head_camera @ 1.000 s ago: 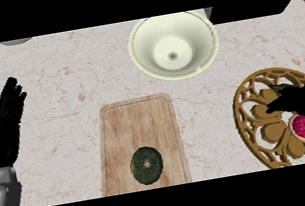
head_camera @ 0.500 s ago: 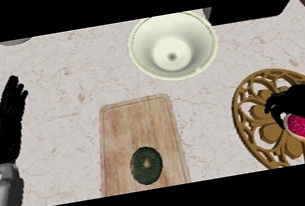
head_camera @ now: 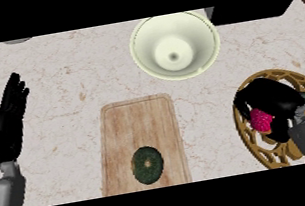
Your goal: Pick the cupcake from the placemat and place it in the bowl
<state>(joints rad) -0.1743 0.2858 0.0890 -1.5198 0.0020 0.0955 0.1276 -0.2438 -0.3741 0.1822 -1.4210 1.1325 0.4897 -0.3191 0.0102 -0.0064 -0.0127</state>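
— What is seen in the head view at three to four o'clock?
— The right hand [head_camera: 271, 100] is curled round the pink-frosted cupcake [head_camera: 262, 119], over the gold openwork placemat [head_camera: 268, 149]. Whether the cupcake is lifted off the placemat cannot be told.

— And the bowl?
— The cream bowl [head_camera: 174, 45] is set at twelve o'clock on the marble tabletop [head_camera: 75, 72], well apart from the cupcake.

— What else is shown?
— A wooden cutting board [head_camera: 137, 128] is laid at six o'clock, with a dark green ring-shaped item [head_camera: 148, 164] on it. The left hand [head_camera: 3, 132] is held open at nine o'clock, fingers straight.
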